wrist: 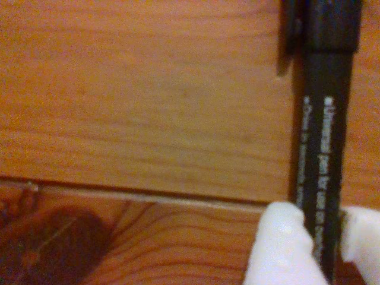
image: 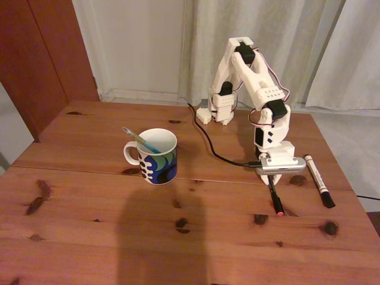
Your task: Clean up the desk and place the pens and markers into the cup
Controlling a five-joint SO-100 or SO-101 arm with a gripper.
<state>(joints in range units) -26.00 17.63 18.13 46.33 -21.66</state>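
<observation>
Counter (image: pixel 89 237): we see a broad reddish-brown pine top with dark knots and a seam running across it; in the wrist view the same seam (wrist: pixel 148 196) shows as a dark groove between two boards, with fine straight grain above and a dark knot at lower left.
Arm (image: pixel 249 77): in the fixed view we see a white plastic arm, folded high and bent down to the counter right of centre, with a black cable trailing from it across the wood.
Cup (image: pixel 155 157): in the fixed view, a white ceramic mug with a handle on its left side, patterned outside in blue, green and black, standing upright left of the arm and well apart from it.
Marker (image: pixel 318 180): in the fixed view, a thicker white stick with a black cap, lying flat just right of the claw.
Black pen (wrist: pixel 323 148): the wrist view gives us white print along a slim dark barrel; the fixed view shows its red-pink end (image: pixel 279 211) pointing toward the camera.
Teal pen (image: pixel 139 140): slim, leaning inside the cup, its tip above the rim.
Claw (wrist: pixel 323 237): we see two white fingertips (wrist: pixel 279 237) pressed to either side of the black pen, clasping it low at the counter.
</observation>
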